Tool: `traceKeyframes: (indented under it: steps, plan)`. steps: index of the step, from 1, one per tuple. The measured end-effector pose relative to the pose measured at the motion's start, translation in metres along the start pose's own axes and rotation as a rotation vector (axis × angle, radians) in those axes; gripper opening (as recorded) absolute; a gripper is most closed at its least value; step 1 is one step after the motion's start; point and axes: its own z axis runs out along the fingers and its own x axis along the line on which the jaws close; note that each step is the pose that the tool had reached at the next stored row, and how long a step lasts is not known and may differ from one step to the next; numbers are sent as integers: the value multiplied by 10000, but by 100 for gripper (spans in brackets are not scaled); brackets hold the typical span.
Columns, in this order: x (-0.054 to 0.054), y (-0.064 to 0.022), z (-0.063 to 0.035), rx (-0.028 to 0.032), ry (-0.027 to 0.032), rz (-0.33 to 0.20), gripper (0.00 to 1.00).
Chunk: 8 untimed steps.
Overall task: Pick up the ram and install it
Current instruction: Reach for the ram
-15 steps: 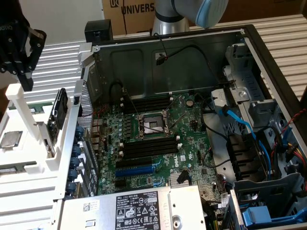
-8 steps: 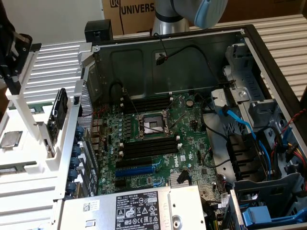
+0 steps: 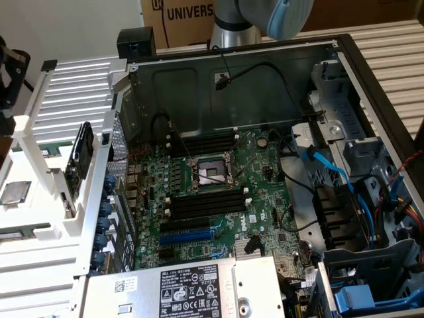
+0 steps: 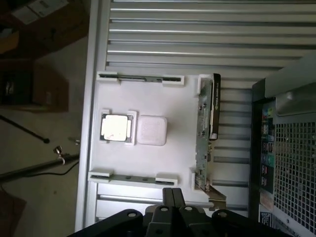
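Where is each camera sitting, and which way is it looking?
Exterior view: sits off the arm, high up, looking down into the open computer case at its green board; the arm's grey joint shows at the top.
Wrist view: rides on the wrist, looking down at the white tray; the shut gripper shows.
Shared: the tray, its square chip, the upright card and the case.

A cardboard box point(image 3: 173, 26) sits by a pale wall point(image 3: 66, 26) behind the ribbed white table point(image 3: 391, 46).
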Motion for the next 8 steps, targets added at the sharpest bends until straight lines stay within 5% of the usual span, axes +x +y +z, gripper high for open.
traceKeyframes:
  steps: [2,8]
  plan:
    - [56,1,14,98,7,-21,10]
    - [211,4,70,207,0,-55,10]
